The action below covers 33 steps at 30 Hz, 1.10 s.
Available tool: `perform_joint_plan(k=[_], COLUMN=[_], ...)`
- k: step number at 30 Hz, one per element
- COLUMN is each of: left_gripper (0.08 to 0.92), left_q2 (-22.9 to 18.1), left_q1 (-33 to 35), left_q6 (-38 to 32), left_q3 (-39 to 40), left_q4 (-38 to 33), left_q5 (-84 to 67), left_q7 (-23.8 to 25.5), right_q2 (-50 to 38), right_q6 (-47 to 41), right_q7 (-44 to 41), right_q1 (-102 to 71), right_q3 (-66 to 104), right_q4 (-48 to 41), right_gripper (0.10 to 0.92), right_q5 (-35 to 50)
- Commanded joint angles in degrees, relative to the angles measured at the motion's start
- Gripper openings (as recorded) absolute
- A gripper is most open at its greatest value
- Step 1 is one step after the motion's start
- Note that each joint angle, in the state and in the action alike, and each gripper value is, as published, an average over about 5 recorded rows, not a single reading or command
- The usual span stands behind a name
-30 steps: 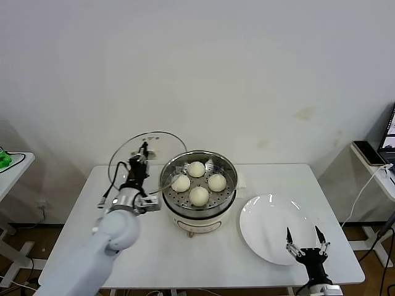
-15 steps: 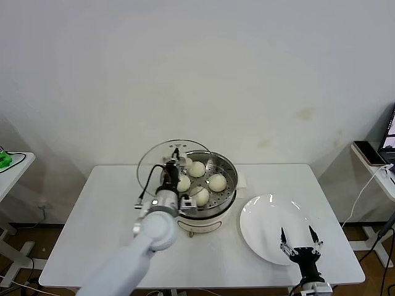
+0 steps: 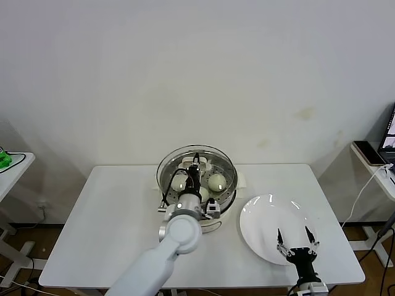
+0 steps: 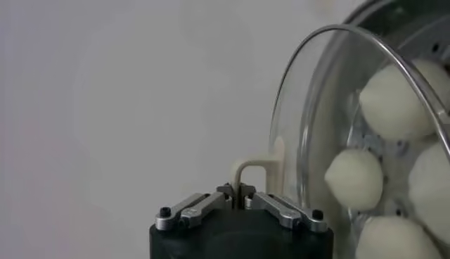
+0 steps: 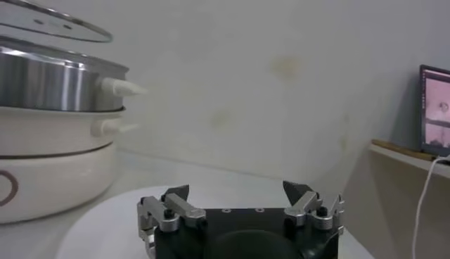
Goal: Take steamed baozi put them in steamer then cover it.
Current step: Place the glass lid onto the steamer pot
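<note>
I see no readable writing on anything. On the white surface (image 3: 105,209) the steamer (image 3: 216,213) stands upright, knob side toward me. Its cover (image 3: 196,161) hovers flat just above the rim, face down, handle up; my left hand (image 3: 193,174) is clenched on that handle. The white plate (image 3: 265,222) lies just beside the steamer. My right hand (image 3: 295,236) waits over the plate's near edge, released. I count 4 baozi (image 4: 354,177) on the tray under the glass.
</note>
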Motion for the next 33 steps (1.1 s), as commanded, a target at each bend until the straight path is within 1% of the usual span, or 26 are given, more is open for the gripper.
perform_joint_plan(k=[1, 33], left_gripper=[0.132, 0.132], left_q2=[-3.1, -4.1], left_q1=[0.3, 1.9], left_q6=[0.2, -1.6], left_q3=[0.8, -0.4], left_q4=[1.0, 2.9], left_q5=[2.7, 4.5], left_q7=[1.0, 0.6], right_q2=[0.1, 0.1], right_q6=[0.1, 0.4], right_q7=[-0.1, -0.8], right_q1=[0.1, -0.2], right_q3=[-0.4, -1.7], right_q4=[-0.1, -0.1], right_gripper=[0.823, 0.823], right_q5=[-0.3, -0.3])
